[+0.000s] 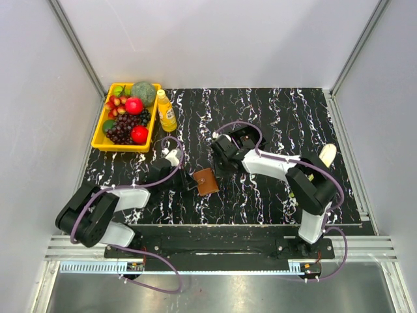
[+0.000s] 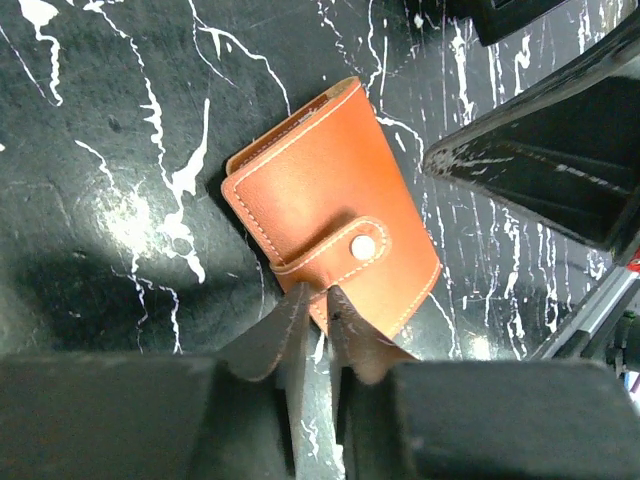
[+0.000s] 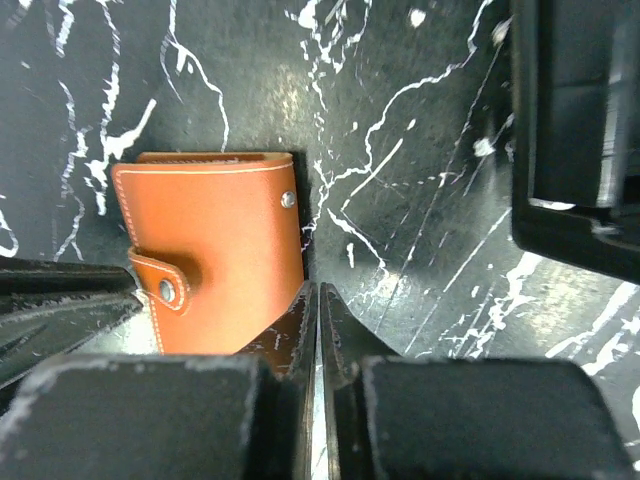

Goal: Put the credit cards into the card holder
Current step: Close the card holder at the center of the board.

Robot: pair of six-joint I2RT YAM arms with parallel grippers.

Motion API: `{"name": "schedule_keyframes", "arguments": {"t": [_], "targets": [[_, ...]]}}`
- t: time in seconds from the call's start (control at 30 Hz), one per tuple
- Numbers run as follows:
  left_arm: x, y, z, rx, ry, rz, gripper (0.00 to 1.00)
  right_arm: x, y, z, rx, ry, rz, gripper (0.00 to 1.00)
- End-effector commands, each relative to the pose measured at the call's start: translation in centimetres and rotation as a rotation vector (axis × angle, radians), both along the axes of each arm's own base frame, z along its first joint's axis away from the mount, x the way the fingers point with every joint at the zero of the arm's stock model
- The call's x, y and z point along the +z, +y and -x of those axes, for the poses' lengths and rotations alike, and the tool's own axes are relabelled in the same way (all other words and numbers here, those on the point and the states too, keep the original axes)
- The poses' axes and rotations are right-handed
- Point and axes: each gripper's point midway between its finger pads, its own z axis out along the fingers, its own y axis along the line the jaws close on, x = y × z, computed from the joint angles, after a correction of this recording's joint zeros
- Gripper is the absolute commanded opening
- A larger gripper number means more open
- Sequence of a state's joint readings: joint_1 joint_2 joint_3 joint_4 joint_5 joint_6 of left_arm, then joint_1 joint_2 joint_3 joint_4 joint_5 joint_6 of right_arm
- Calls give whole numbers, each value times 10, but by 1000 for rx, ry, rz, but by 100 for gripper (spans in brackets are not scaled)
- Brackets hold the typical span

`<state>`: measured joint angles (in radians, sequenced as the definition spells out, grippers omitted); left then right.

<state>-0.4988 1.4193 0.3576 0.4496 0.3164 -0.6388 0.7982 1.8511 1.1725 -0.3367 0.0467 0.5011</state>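
When viewed from above: small brown leather folding card holder lying snapped shut, mid-way across black white-veined tabletop. Left wrist: left gripper narrowed at its near edge, actual grip unclear. Right wrist: right gripper pressed closed just beside it.

no legible text, bottle label unreadable

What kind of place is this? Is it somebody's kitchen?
Not a kitchen, more likely a robot test booth: plain white walls, a left arm and a right arm bolted at the edge of a black marbled table, and a yellow tray of fruit.
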Motion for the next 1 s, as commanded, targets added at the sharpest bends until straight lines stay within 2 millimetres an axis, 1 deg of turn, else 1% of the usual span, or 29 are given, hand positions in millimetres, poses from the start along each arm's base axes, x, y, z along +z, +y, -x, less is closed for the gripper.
{"name": "schedule_keyframes", "arguments": {"t": [0.0, 0.03, 0.07, 0.17, 0.27, 0.33, 0.4, 0.57, 0.7, 0.83, 0.97], "targets": [[20, 4, -3, 17, -69, -6, 23, 65, 3, -29, -29, -179, -60, 9], [24, 5, -4, 21, -78, -5, 24, 71, 3, -30, -27, -190, -69, 9], [29, 4, -4, 16, -90, 0, 24, 78, 8, -30, -18, -197, -95, 8], [36, 7, -6, 28, -110, -11, 26, 89, 28, -25, 39, -173, -179, 6], [42, 9, -9, 43, -121, -16, 27, 85, 49, -16, 102, -145, -202, 5], [40, 9, -9, 43, -118, -21, 27, 79, 62, -12, 134, -141, -195, 4], [38, 11, -11, 55, -104, -32, 27, 70, 69, -10, 144, -110, -193, 4], [29, 9, -14, 64, -79, -39, 26, 53, 75, -9, 154, -80, -179, 3], [32, 3, -17, 52, -83, -14, 27, 38, 73, 5, 166, -43, -149, 3], [31, 1, -21, 53, -81, -14, 27, 23, 69, 17, 173, -15, -120, 3], [33, 0, -25, 62, -91, -11, 27, 23, 64, 18, 164, -25, -108, 3]]}}
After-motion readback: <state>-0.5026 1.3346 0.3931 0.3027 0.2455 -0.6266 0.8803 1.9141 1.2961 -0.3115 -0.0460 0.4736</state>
